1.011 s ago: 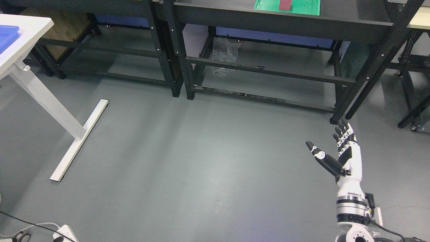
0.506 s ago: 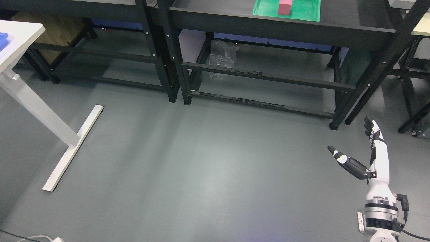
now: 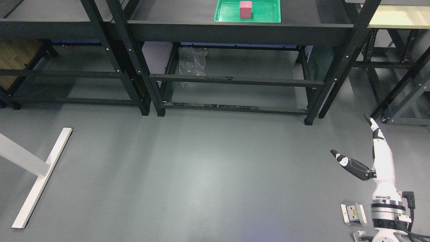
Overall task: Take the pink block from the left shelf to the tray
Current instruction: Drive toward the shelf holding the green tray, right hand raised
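the right hand (image 3: 376,158) enters from the lower right corner on a white forearm and hangs above the grey floor (image 3: 208,168). its fingers (image 3: 374,129) are stretched out straight and close together, pointing up the picture, with the thumb (image 3: 349,164) splayed out to the left. the hand is wide open and holds nothing. the left hand does not show.

the pink block (image 3: 245,9) stands upright inside the green tray (image 3: 268,15), near the tray's middle. the tray sits on the top surface of the black shelf unit (image 3: 235,32). both lie well beyond the fingertips and off to their left, far apart from the hand, with bare floor between.

under that shelf surface, also beyond and left of the fingers, a clear plastic bag (image 3: 191,65) hangs or lies against the rear of the frame; which of the 2 cannot be told. a 2nd black shelf unit (image 3: 67,30) stands further left, butted against the 1st. just beyond the fingertips and slightly right stands the leg of another frame (image 3: 399,97) carrying a pale top (image 3: 399,16).

a white table foot (image 3: 42,176) lies on the floor far left of the thumb. a small metal plate (image 3: 351,213) lies on the floor just left of the wrist.
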{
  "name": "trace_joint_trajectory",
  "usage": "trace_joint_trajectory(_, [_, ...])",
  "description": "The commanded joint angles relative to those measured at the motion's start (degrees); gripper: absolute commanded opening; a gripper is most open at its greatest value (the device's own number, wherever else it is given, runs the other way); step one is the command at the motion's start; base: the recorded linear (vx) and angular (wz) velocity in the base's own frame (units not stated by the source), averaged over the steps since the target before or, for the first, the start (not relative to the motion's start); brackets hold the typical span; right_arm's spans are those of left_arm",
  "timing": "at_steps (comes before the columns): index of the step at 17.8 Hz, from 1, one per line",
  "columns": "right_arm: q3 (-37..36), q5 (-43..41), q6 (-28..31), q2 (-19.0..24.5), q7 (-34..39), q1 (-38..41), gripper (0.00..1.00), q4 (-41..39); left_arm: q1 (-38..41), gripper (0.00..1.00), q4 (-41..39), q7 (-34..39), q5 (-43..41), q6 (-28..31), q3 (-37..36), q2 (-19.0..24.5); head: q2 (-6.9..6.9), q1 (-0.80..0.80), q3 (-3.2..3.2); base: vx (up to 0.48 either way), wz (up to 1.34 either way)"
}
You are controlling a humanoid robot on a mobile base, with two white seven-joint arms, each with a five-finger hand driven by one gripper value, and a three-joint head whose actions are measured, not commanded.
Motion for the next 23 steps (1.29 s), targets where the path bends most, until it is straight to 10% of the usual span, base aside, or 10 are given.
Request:
trace_joint_trajectory(1, [3.2, 25.6, 0.3, 1.5, -0.4, -0.7, 1.00, -0.1, 0.0, 1.00, -1.0, 0.0, 0.4, 0.0, 0.0, 1.0, 0.00, 0.00, 0.00, 0.160, -0.01])
trace_joint_trajectory(23, [5.3, 25.7, 0.0, 3.7, -6.8, -4.3, 1.00, -0.1, -0.1, 1.00, -1.0, 0.0, 0.4, 0.0, 0.0, 1.0, 0.00, 0.00, 0.00, 0.228, 0.09])
